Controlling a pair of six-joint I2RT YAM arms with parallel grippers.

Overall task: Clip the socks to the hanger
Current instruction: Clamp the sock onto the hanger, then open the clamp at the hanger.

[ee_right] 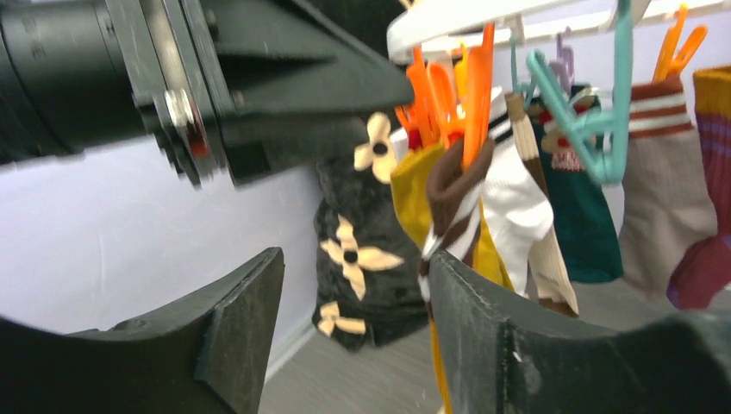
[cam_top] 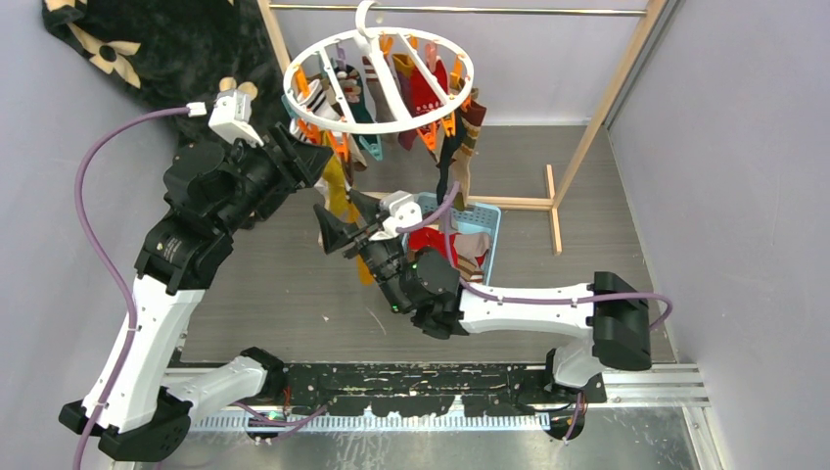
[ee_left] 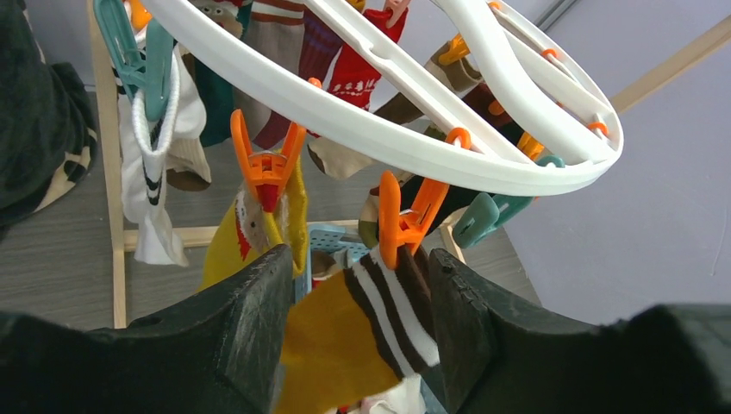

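The white ring hanger (cam_top: 377, 73) hangs from the rack rod with several socks clipped on. A mustard yellow sock with a brown-and-white striped cuff (ee_left: 336, 345) hangs from an orange clip (ee_left: 405, 220) on the ring's near edge. My left gripper (ee_left: 358, 267) is open with this sock hanging just beyond its fingertips. In the top view it (cam_top: 318, 157) sits at the ring's lower left. My right gripper (ee_right: 353, 276) is open and empty, and the striped cuff (ee_right: 452, 185) brushes its right finger. In the top view it (cam_top: 333, 230) is just below the hanging sock (cam_top: 338, 191).
A light blue basket (cam_top: 486, 217) with more socks stands on the floor behind my right wrist. The wooden rack frame (cam_top: 597, 127) rises at the right. The black flowered blanket (cam_top: 166, 49) hangs at the left. A yellow sock (ee_left: 250, 228) and a white sock (ee_left: 151, 172) hang on neighbouring clips.
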